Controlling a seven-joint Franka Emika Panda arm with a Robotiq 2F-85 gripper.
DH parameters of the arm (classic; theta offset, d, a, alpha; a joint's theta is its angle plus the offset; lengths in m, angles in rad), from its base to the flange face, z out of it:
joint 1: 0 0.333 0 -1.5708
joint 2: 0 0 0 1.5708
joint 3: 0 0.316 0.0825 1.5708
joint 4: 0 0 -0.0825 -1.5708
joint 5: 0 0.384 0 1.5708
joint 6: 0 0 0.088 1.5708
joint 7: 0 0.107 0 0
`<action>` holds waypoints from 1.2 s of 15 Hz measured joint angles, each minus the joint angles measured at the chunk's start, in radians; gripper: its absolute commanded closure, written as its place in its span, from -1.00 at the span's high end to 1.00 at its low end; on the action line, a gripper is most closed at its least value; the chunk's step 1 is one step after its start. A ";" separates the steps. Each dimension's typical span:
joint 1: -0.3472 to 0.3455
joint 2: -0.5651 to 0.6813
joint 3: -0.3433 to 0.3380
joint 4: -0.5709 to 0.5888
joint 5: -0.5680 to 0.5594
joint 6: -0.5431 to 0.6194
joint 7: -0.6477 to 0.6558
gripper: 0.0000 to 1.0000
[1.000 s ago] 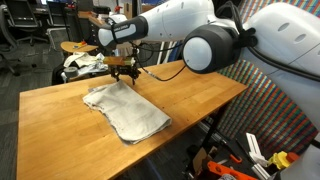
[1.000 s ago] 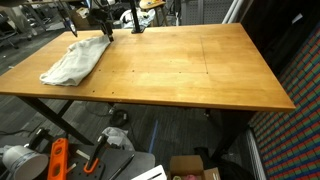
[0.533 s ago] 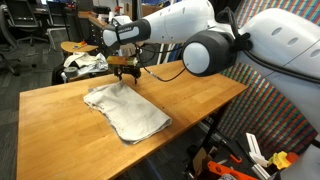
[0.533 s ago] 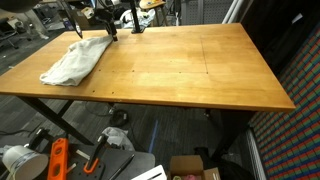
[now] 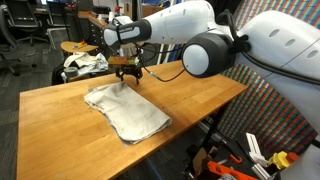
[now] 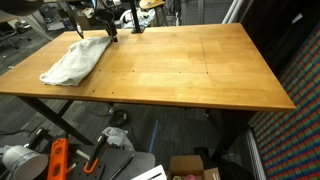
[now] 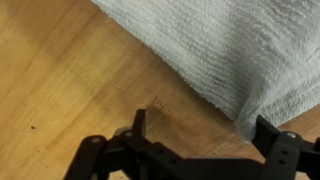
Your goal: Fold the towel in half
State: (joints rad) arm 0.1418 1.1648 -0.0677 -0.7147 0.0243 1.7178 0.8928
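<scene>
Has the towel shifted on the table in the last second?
Yes, slightly. The towel's near end lies in the same place in both exterior views, but its far corner has shifted a little with the gripper. The open gripper hangs at its far corner, not holding it.

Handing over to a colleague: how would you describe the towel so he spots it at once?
Find the big wooden table. The towel is the only cloth lying on it, pale grey-white and rumpled, its far edge beneath the open hand. The smaller patterned bundle sits off the table, beyond it.
</scene>
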 measured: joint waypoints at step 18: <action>-0.019 0.011 0.001 0.047 0.000 -0.066 -0.041 1.00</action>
State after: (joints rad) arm 0.1233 1.1754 -0.0667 -0.6677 0.0244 1.6518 0.8523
